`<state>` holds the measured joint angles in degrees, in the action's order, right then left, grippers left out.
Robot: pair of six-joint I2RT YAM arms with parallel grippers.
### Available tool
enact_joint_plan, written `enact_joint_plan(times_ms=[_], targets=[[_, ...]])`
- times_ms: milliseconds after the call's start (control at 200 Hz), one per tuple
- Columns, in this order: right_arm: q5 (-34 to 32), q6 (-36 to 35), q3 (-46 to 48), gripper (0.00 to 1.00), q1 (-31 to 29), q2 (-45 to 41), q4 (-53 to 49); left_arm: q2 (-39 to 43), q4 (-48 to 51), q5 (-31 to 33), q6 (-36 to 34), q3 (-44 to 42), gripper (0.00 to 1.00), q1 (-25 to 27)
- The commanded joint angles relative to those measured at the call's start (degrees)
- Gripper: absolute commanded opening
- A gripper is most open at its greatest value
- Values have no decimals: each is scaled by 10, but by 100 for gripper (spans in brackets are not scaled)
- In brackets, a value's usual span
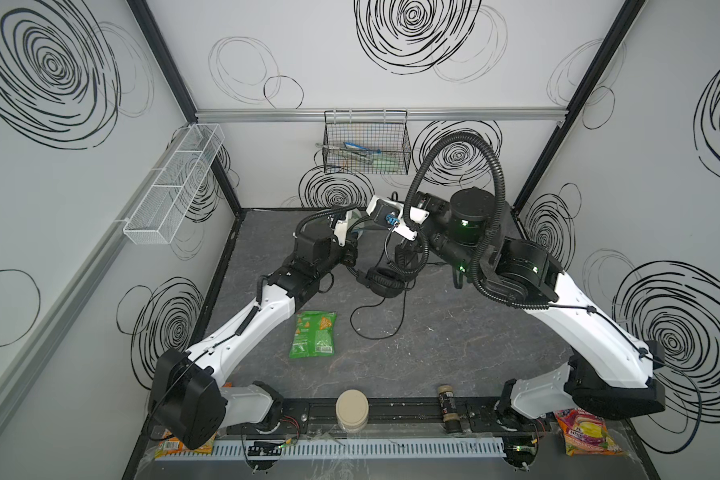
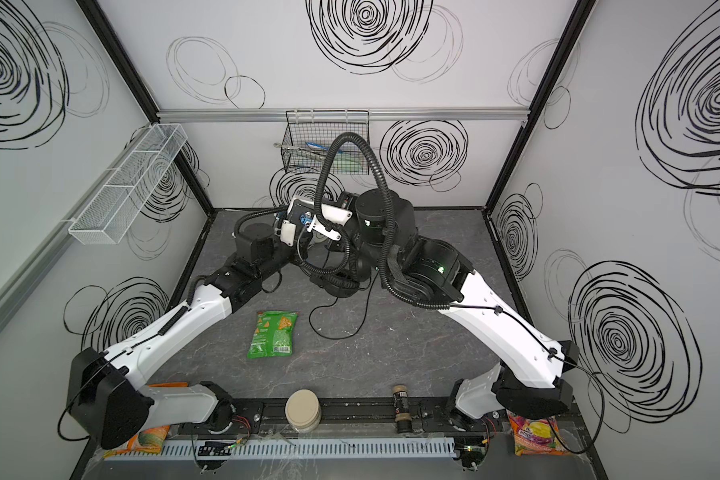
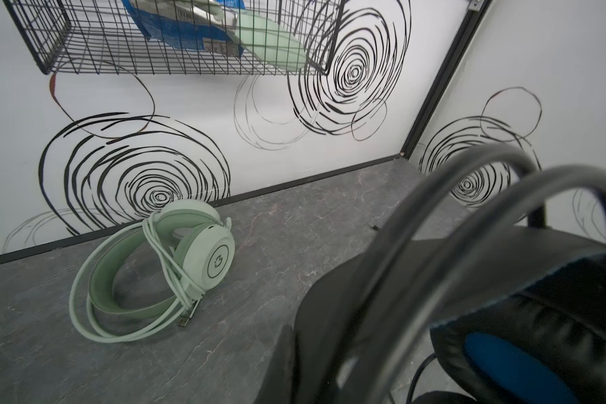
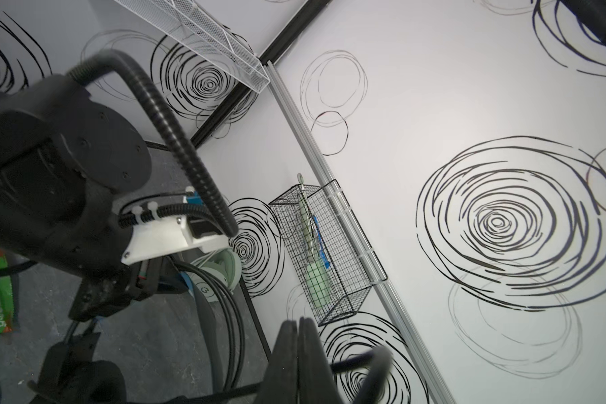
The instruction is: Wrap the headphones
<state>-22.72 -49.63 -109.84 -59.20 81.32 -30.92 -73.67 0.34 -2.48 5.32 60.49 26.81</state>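
White arm shells (image 1: 267, 307), black joint housings (image 1: 188, 399); ribbed black hoses (image 1: 460, 135); small green lights (image 1: 465, 224)

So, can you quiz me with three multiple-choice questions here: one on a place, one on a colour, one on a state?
1. The mint-green headset lies: A in the white wall rack; B on the table; C on an arm.
2. The snack bag mid-table is: A green; B red; C blue.
3. The mint-green headset's cable is: A stretched straight; B wound around it; C cut.
Key: B, it rests on the grey table; A, green wrapper; B, pale loops circle it.
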Motion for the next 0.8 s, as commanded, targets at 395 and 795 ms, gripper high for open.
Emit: enact_joint_plan(times_ms=[395, 795], targets=[[-70, -79, 65, 0, 30, -52, 67, 88, 90, -50, -102, 25, 0, -22], [-65, -35, 45, 0, 103, -18, 154, 130, 28, -344, 64, -17, 0, -52]])
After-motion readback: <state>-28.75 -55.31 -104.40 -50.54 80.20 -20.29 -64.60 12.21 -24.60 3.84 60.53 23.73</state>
